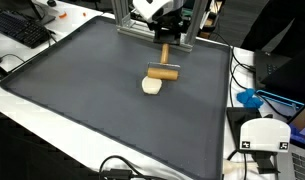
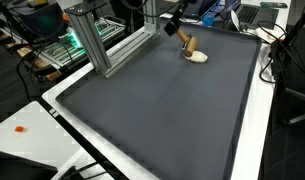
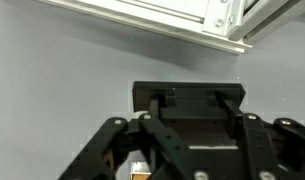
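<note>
A wooden dough roller is held over the dark grey mat (image 1: 82,90), its handle pointing towards the far edge. It also shows in an exterior view (image 2: 188,45). A cream, rounded lump (image 1: 151,86) sits right beside the roller's cylinder, and appears in an exterior view (image 2: 198,57). My gripper (image 1: 166,36) is holding the far end of the handle, next to the aluminium frame, and shows in an exterior view (image 2: 177,24). The wrist view shows the black finger links (image 3: 187,140), a sliver of wood (image 3: 139,170), the frame and the mat. The fingertips are hidden.
An aluminium frame (image 2: 92,45) stands along the mat's far edge, also in the wrist view (image 3: 182,20). A keyboard (image 1: 22,30) lies off one corner. A blue object (image 1: 250,98) and a white device (image 1: 262,135) with cables sit beside the mat.
</note>
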Available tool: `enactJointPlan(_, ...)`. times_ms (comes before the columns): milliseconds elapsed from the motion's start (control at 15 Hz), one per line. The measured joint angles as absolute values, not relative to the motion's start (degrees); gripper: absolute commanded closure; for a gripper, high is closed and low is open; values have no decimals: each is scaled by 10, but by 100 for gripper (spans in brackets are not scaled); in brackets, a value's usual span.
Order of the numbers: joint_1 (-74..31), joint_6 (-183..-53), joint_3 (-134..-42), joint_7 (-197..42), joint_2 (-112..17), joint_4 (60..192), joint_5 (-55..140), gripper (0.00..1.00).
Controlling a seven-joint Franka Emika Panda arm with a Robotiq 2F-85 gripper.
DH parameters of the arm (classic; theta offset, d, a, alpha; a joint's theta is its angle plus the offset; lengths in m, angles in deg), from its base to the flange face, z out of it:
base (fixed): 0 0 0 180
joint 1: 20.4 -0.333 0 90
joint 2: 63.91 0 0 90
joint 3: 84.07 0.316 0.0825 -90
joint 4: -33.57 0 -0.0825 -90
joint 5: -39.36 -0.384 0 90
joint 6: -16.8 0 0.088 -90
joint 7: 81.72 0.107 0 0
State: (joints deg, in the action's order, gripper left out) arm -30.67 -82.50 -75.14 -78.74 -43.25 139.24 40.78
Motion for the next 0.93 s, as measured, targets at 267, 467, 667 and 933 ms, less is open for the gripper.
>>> enactJointPlan(267, -307, -842, -752, -787, -434, 1373, 408, 65)
enactJointPlan(467, -307, -861, -754, -782, -434, 1357, 408, 65)
enactJointPlan(667, -307, -866, -757, -752, -434, 1353, 403, 65)
enactJointPlan(933, -307, -867, -763, -697, -431, 1353, 394, 65)
